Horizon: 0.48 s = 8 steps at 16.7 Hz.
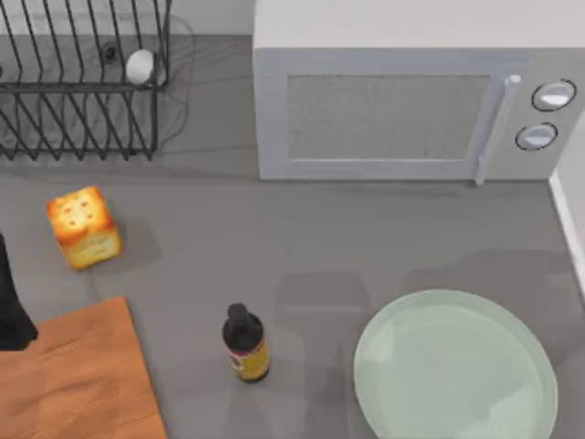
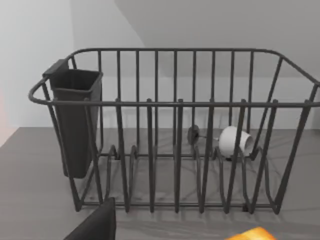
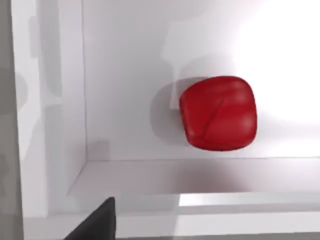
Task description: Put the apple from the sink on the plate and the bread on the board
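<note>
At the top view's far left edge a dark part of the left arm [image 1: 13, 306] hangs over the board [image 1: 78, 380], which fills the table's [image 1: 302, 238] seven o'clock corner; whether its pincer is wide or narrow I cannot tell. The bread [image 1: 84, 228] sits on the table just beyond the board's far edge, at about nine o'clock, apart from it. Behind it, at eleven o'clock, stands a wire rack [image 1: 82, 82] with a small white goblet lying inside; the left wrist view faces this rack [image 2: 175, 130], the goblet [image 2: 235, 141] and a dark cup [image 2: 75, 120] hung on its end. A dark bottle [image 1: 245, 343] stands at six o'clock, between board and plate. A microwave [image 1: 411, 101] fills twelve to two o'clock. The plate [image 1: 455, 368] lies bare at five o'clock.

The right wrist view looks down on the apple [image 3: 218, 113] resting on the white sink floor [image 3: 125, 75], near a wall; that pincer's state cannot be told.
</note>
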Available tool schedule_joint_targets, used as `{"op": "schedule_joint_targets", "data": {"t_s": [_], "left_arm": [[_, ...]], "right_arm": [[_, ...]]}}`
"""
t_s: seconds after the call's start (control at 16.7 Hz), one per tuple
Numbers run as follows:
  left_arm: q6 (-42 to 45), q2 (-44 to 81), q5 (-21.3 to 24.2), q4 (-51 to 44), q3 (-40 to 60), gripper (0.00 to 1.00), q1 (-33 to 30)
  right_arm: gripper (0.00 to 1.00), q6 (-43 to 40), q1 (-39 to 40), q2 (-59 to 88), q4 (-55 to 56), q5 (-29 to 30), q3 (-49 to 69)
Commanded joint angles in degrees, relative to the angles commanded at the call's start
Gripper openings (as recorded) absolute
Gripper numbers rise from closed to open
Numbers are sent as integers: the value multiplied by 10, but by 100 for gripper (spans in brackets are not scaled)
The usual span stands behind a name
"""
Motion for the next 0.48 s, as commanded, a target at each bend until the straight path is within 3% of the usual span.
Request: {"op": "schedule_joint_targets", "data": {"t_s": [0.48], "left_arm": [[0, 0, 0, 0, 0, 100, 0]], "right_arm": [[100, -27, -28, 193, -98, 0, 133]]}}
